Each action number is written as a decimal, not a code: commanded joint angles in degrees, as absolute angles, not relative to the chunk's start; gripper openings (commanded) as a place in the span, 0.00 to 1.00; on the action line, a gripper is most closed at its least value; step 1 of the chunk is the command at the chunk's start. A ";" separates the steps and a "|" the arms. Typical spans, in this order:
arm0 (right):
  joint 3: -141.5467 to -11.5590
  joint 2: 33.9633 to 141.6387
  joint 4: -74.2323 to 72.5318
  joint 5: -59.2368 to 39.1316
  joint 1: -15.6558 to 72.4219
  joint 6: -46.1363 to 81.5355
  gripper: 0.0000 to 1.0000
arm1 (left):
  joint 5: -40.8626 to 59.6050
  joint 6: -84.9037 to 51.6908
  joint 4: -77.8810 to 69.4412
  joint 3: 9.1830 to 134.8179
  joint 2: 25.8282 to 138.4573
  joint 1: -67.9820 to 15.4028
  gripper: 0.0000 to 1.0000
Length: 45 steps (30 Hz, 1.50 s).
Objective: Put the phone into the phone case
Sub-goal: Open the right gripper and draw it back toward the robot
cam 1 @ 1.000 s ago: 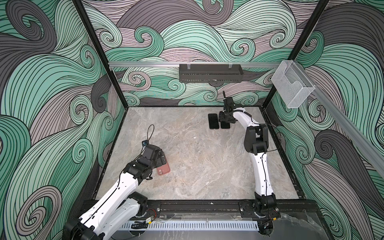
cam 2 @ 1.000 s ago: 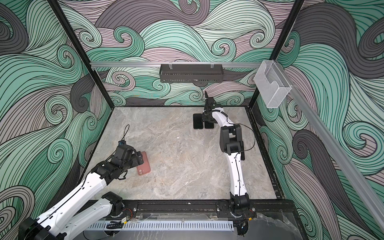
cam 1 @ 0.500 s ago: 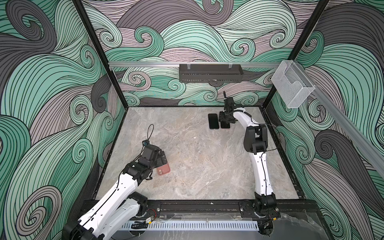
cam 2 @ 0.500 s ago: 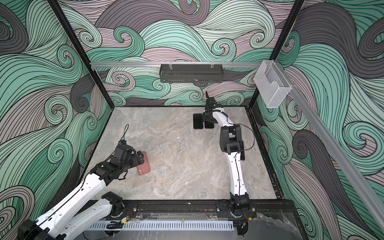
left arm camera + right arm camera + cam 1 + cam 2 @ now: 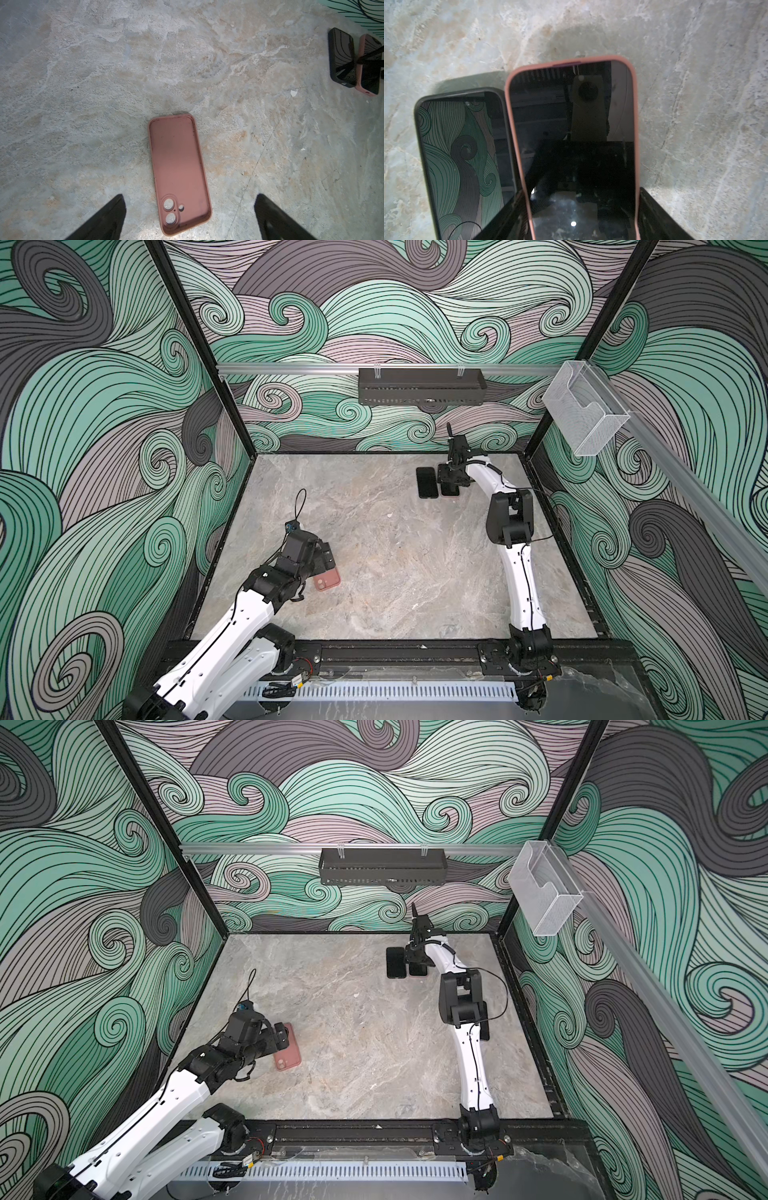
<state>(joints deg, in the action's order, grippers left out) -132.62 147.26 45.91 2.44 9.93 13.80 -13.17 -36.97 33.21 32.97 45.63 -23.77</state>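
Fingers [image 5: 104, 218] of left gripper [image 5: 189, 197] spread wide, hovering astride camera end of empty pink silicone phone case [image 5: 178, 166]. Case lies flat, open side up, left front of grey marble tabletop [image 5: 395, 572]. Far right corner: right gripper [image 5: 581, 191] clamped on both long edges of pink-rimmed dark-screen phone [image 5: 571, 124], edge touching black-rimmed phone [image 5: 460, 155].

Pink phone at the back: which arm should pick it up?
Right. The right pincer presses both sides of the pink phone. The left pincer hangs open over the empty pink case, far across the table.
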 commanded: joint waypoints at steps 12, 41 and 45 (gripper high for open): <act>-131.93 143.66 45.81 0.00 9.49 12.73 0.90 | -13.18 -36.86 33.97 32.83 45.62 -23.38 0.99; -68.36 91.81 28.78 -15.17 10.65 10.25 0.79 | -19.40 -41.77 37.53 37.25 65.36 -20.82 0.64; -64.87 88.74 29.43 -15.95 11.97 8.98 0.79 | -17.31 -42.54 35.44 36.31 68.62 -20.59 0.59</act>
<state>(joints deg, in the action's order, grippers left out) -65.69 91.96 30.59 -13.43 10.94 10.55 -17.91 -41.12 35.24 35.73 67.37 -21.12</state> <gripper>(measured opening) 0.788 0.604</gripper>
